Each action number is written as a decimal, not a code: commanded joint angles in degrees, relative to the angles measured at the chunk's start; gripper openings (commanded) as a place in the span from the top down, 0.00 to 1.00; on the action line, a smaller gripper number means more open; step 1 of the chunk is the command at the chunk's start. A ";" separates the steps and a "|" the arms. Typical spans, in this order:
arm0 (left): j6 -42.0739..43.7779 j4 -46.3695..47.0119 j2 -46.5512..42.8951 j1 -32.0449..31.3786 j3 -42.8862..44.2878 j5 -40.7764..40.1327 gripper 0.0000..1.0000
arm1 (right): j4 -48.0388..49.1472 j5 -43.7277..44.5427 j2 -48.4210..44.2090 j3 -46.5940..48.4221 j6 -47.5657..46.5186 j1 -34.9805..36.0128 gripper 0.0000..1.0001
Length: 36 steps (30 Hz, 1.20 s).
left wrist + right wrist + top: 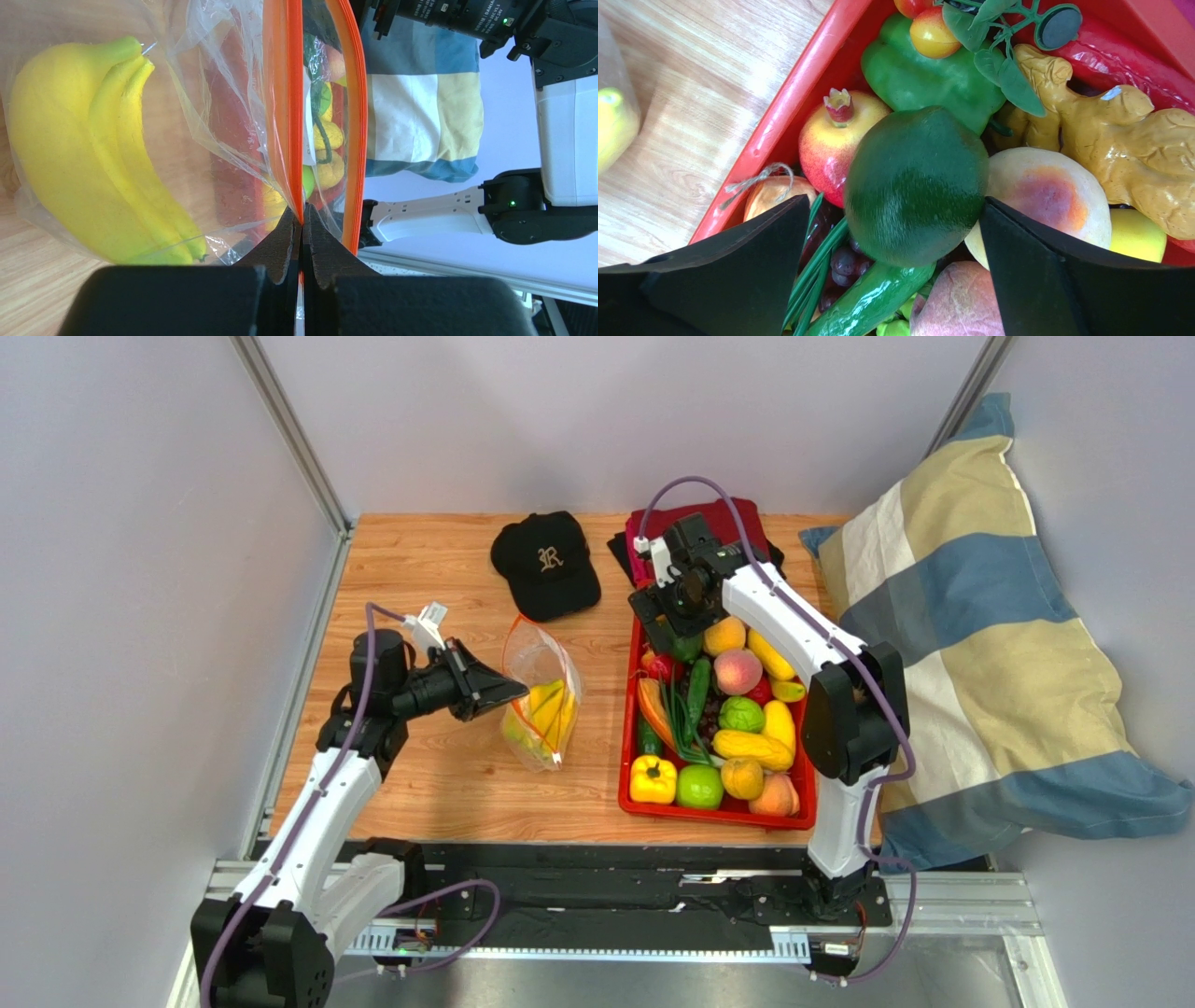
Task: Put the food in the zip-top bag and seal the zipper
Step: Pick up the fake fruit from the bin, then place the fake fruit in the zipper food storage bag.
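The clear zip-top bag (544,686) stands on the wooden table with a yellow banana bunch (84,140) inside it. My left gripper (302,224) is shut on one side of the orange-red zipper (293,105); the other zipper side (355,126) hangs apart, so the mouth is open. My left gripper also shows in the top view (505,700). My right gripper (896,203) is open over the far end of the red tray (801,91). Its jaws stand around a dark green round fruit (917,185): the right finger touches it, the left is slightly apart.
The red tray (627,742) holds several toy foods, among them a pomegranate (829,140), a green pepper (920,77), a peach (1039,189) and ginger (1116,133). A black cap (547,560) lies behind the bag. A striped pillow (982,644) lies right of the tray.
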 commanded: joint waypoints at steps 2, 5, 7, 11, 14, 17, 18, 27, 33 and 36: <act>2.66 -1.11 -0.90 0.61 1.17 -0.43 1.00 | 0.32 0.51 0.16 2.60 1.02 -0.16 0.19; 3.45 -2.61 -0.81 0.70 1.61 -0.70 1.00 | -0.47 -0.81 -3.08 3.21 1.46 -0.25 0.39; 3.72 -2.97 -0.81 0.79 1.61 -0.79 1.00 | -0.38 -2.74 -5.20 3.56 1.55 -0.16 0.52; 3.89 -3.40 -0.11 0.87 1.96 -0.70 1.00 | -0.38 -10.02 -9.85 4.79 1.64 -0.16 0.62; 4.94 -4.37 0.59 0.87 2.75 -0.79 1.00 | 2.24 -23.98 -14.42 4.97 3.82 -0.07 0.62; 5.83 -5.68 1.04 0.87 3.81 -0.79 1.00 | 9.88 -32.88 -18.21 3.65 8.39 2.12 0.57; 6.00 -5.95 1.12 0.87 4.07 -0.87 1.00 | 12.60 -34.98 -18.74 4.26 9.45 4.13 0.56; 7.85 -9.64 1.12 0.61 6.62 -1.14 1.00 | 21.32 -37.46 -12.07 9.01 15.79 16.26 0.56; 8.73 -11.14 0.51 0.70 7.33 -0.87 1.00 | 20.89 -33.53 -6.45 9.72 14.04 19.79 0.56; 8.55 -11.14 0.16 0.70 7.41 -0.70 1.00 | 18.70 -29.22 -4.60 9.89 11.49 20.32 0.49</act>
